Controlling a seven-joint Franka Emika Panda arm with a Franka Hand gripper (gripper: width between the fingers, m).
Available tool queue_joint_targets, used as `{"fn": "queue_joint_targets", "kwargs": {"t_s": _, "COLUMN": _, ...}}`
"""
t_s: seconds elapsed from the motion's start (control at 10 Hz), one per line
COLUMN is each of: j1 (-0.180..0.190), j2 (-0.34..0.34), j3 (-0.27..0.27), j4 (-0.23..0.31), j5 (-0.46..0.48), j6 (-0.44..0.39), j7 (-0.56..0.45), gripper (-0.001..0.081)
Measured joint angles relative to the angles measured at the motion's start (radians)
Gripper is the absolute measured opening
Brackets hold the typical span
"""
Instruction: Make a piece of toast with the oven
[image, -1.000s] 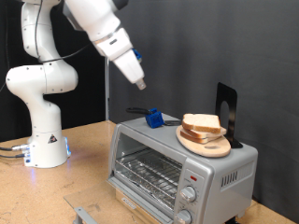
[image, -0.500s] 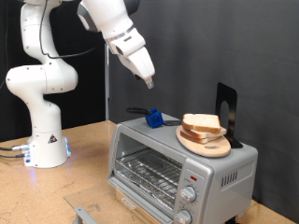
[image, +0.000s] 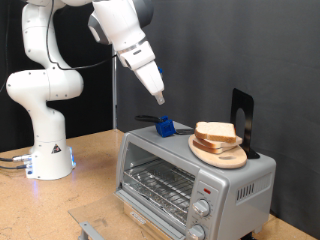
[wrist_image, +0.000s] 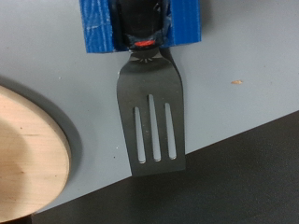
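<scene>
While the gripper hangs in the air above the oven's top, finger spread cannot be told from either view. Two slices are stacked flat on a round wooden plate on the oven's top toward the exterior view's right, the upper piece of toast lying level, broad face up; a black slotted spatula in a blue holder is seen lying flat on the grey top, blade pointing away from the holder. The oven is set on a wooden table against a dark backdrop.

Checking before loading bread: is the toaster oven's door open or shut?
Open. In the exterior view the oven's glass door is folded down, the wire rack visible behind it. The hand hangs above the oven.
</scene>
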Motion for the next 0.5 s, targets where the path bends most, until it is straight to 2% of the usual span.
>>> {"fn": "queue_joint_targets", "kwargs": {"t_s": 0.1, "j1": 0.0, "j2": 0.001, "j3": 0.001, "j4": -0.002, "j5": -0.002, "j6": 0.007, "j7": -0.025, "gripper": 0.0805}}
{"fn": "queue_joint_targets", "kwargs": {"t_s": 0.3, "j1": 0.001, "j2": 0.009, "j3": 0.015, "j4": -0.02, "j5": 0.001, "j6": 0.074, "j7": -0.085, "gripper": 0.0805}}
{"fn": "queue_joint_targets", "kwargs": {"t_s": 0.5, "j1": 0.001, "j2": 0.017, "j3": 0.03, "j4": -0.036, "j5": 0.002, "j6": 0.102, "j7": -0.093, "gripper": 0.0805}}
